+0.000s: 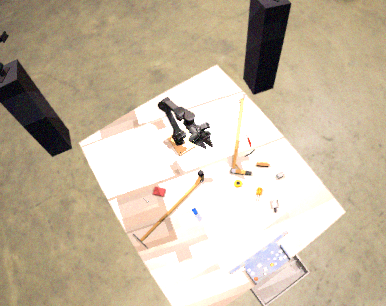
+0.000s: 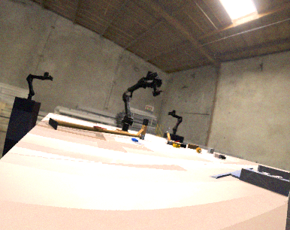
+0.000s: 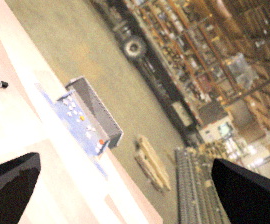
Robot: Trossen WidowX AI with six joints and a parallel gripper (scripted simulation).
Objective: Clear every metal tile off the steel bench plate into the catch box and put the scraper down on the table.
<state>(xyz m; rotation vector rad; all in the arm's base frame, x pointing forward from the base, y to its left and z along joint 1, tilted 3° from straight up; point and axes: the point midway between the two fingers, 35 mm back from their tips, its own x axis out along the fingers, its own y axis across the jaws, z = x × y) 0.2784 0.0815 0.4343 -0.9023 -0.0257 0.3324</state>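
Observation:
The long scraper [image 1: 169, 211] [image 2: 82, 127] lies on the table, its wooden shaft running from a wide dark blade to a black upright grip. My gripper [image 1: 208, 145] [image 2: 158, 93] [image 3: 126, 162] is open and empty, high above the table and away from the scraper. The blue-looking bench plate [image 1: 264, 254] [image 3: 76, 127] is at the table's edge. Several small pale tiles [image 1: 259, 265] [image 3: 69, 104] are spread on it, with a yellow piece [image 1: 272, 264] [image 3: 82, 118] and an orange one [image 1: 256, 279] [image 3: 101, 142]. The grey catch box [image 1: 281, 285] [image 3: 102, 116] adjoins the plate; no tiles are discernible inside.
Another long wooden-handled tool [image 1: 238, 130] lies right of the arm. A red block [image 1: 159, 191], a blue item [image 1: 195, 212], a yellow round item [image 1: 238, 183], a brown block [image 1: 262, 164] and a grey clamp-like item [image 1: 275, 204] lie around the table. Dark pedestals stand beyond it.

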